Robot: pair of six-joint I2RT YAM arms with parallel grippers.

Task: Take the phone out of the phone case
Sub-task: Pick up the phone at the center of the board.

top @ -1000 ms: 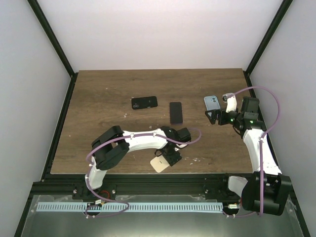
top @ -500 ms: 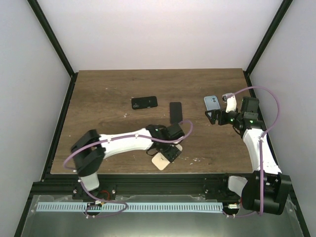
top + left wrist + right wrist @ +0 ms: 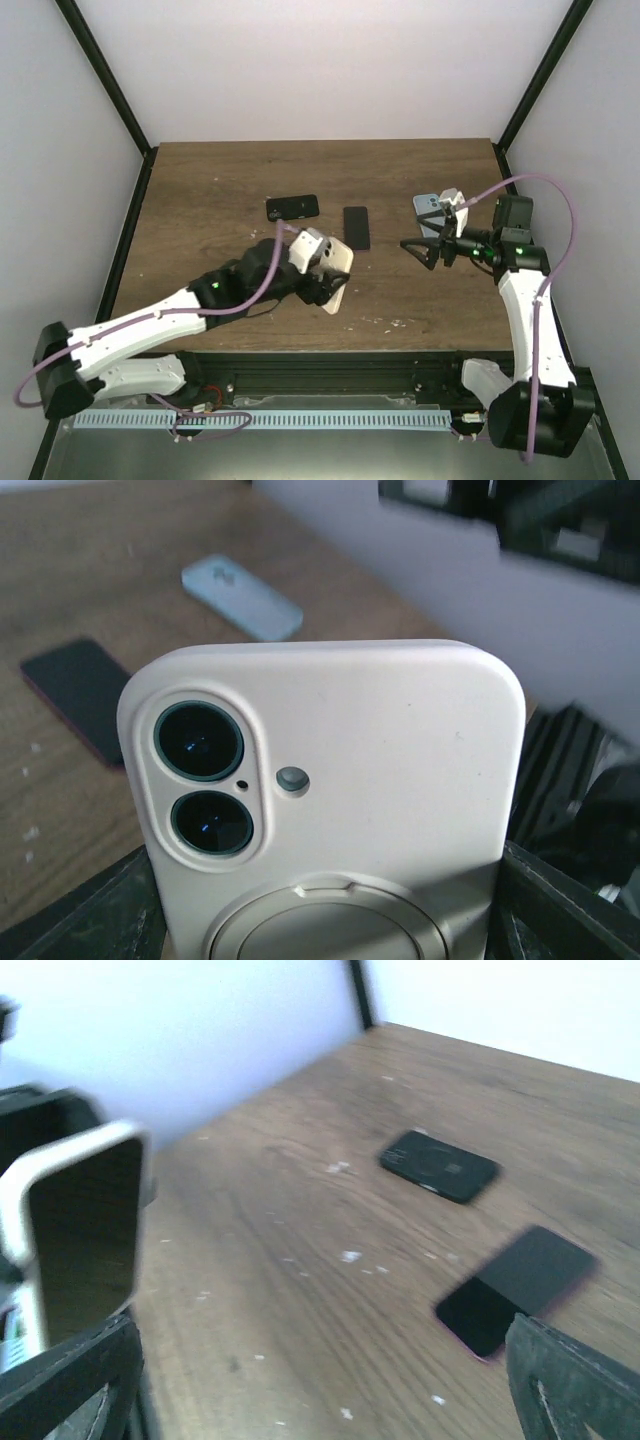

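Clamping the cream phone case (image 3: 330, 800) by its lower sides with the left fingers (image 3: 320, 285), raised upright above the bench (image 3: 200, 190), phone (image 3: 85, 1230) seated inside (dark screen turned toward the right arm). Holding the right fingers (image 3: 428, 252) wide apart, gripping nothing, near a blue phone (image 3: 430, 207). Lying flat farther left: a black phone (image 3: 356, 228) and a second black phone (image 3: 293, 207).

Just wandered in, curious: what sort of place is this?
Probably a robotics lab test cell: two arms bolted at the edge of a wooden table, bare white walls around it, several phones laid out.
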